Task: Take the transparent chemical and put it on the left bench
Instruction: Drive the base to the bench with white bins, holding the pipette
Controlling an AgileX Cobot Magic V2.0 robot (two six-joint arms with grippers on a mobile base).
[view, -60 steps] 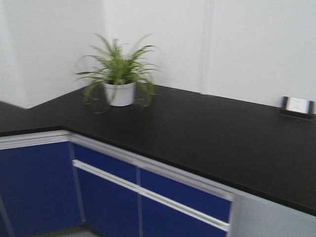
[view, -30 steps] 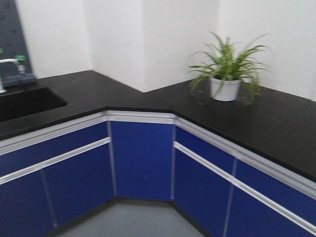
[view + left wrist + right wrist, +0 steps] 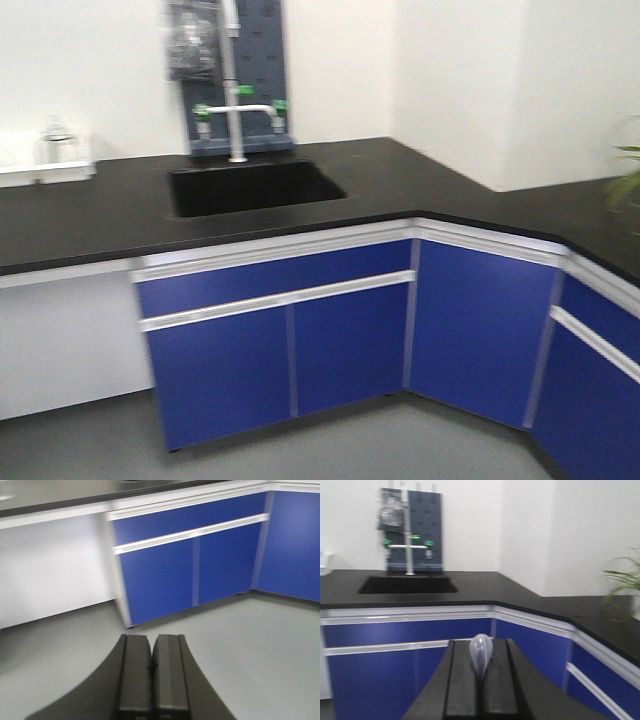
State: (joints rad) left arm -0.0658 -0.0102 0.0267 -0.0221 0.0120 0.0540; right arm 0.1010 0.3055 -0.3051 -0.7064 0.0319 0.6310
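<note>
Right gripper (image 3: 480,647): fingers clamped on the transparent chemical (image 3: 481,654), held in front of the cabinets. Only one pale, translucent rounded tip shows above the pads, and the rest is hidden.
Left gripper (image 3: 151,640): fingers pressed together with nothing between them, hanging over the grey floor (image 3: 260,645).
Writing and labels: too blurred to read in any view.
Counter (image 3: 100,215): one matte black top, bending at an angled corner on the right.
Sink (image 3: 250,190): one black basin, set into the counter.
Faucet (image 3: 235,110): one white upright pipe behind the basin. Three green knobs show in the right wrist view.
Pegboard (image 3: 260,60): one grey panel on the white wall, with a blurred clear bag hanging at its upper left.
White tray (image 3: 45,172): one, at the far left of the counter. One clear glass vessel (image 3: 58,140) stands on it, but its kind cannot be told.
Cabinets (image 3: 280,340): blue fronts with white rails. There are two doors under the sink and one angled corner panel.
Plant leaves (image 3: 625,185): a few green tips at the right edge.
</note>
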